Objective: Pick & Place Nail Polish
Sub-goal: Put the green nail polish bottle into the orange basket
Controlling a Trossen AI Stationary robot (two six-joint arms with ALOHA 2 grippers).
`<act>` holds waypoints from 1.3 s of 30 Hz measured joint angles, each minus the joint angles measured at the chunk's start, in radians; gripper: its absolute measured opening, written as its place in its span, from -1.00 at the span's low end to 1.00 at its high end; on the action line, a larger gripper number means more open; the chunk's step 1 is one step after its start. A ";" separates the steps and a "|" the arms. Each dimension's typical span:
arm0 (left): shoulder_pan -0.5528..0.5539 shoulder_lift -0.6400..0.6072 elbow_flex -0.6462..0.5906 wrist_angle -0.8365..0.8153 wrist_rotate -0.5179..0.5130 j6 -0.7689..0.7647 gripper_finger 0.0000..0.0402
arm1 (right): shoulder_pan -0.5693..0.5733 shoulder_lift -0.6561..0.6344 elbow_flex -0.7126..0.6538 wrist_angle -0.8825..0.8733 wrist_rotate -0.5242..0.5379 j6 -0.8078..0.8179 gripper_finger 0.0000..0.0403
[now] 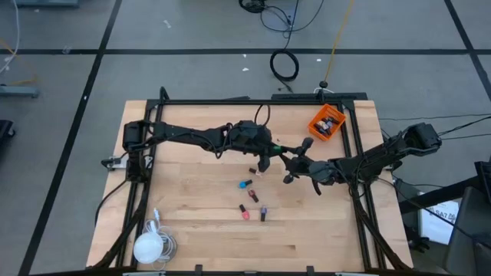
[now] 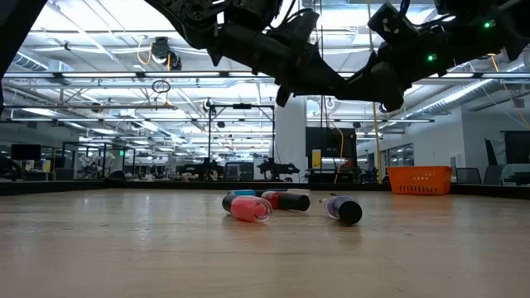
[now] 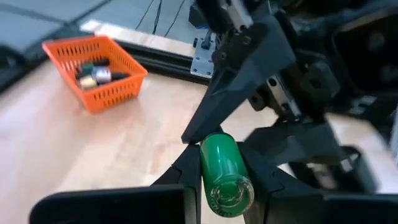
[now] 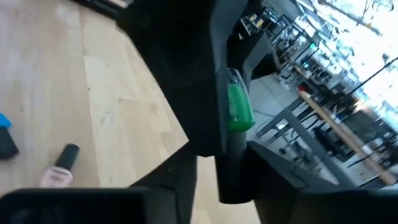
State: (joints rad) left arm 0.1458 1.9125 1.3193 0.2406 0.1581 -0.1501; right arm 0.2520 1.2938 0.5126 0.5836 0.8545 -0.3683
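A green nail polish bottle (image 3: 225, 171) sits clamped between the left gripper (image 3: 224, 180) fingers, bottom end toward the wrist cam, held up in the air above the tabletop (image 1: 199, 245) near its centre-right. In the right wrist view the same green bottle (image 4: 239, 109) shows against the dark bulk of the other arm. The right gripper (image 1: 295, 165) is right up against it from the right side; its fingers are spread w/ the bottle end between them, though whether they actually touch it is hard to tell. In the high view both grippers meet just right of table centre, left gripper (image 1: 268, 156) coming from the left arm, which stretches across from the far-left corner. Loose bottles lie on the wood below and nearer: a teal one (image 1: 245, 185), a red one (image 1: 252, 196), a pink one (image 1: 245, 213) and a purple one (image 1: 263, 215), all on their sides, close together but apart from each other. Low view shows the pink bottle (image 2: 250, 209) in front and a purple bottle (image 2: 343, 209) beside it to the right. An orange bin (image 1: 326, 123) at the far-right edge holds several bottles already; it also appears in the left wrist view (image 3: 102, 93). A white round object (image 1: 149, 247) w/ a cable rests at the near-left corner.
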 joint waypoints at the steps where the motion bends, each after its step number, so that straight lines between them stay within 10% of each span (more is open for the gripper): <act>1: 0.000 0.000 0.000 0.000 -0.001 0.040 -0.73 | 0.000 0.000 0.001 -0.004 -0.001 0.024 -0.33; 18: -0.075 0.001 0.000 -0.068 -0.155 0.579 -0.73 | 0.001 -0.028 0.000 -0.085 -0.046 0.163 -0.19; 39: -0.114 0.002 0.197 -0.607 -0.089 0.443 -0.73 | -0.155 0.063 0.001 0.003 -0.563 0.360 -0.21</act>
State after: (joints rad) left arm 0.0320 1.9141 1.5159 -0.3668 0.0688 0.2925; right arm 0.0973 1.3565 0.5133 0.5869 0.2914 -0.0086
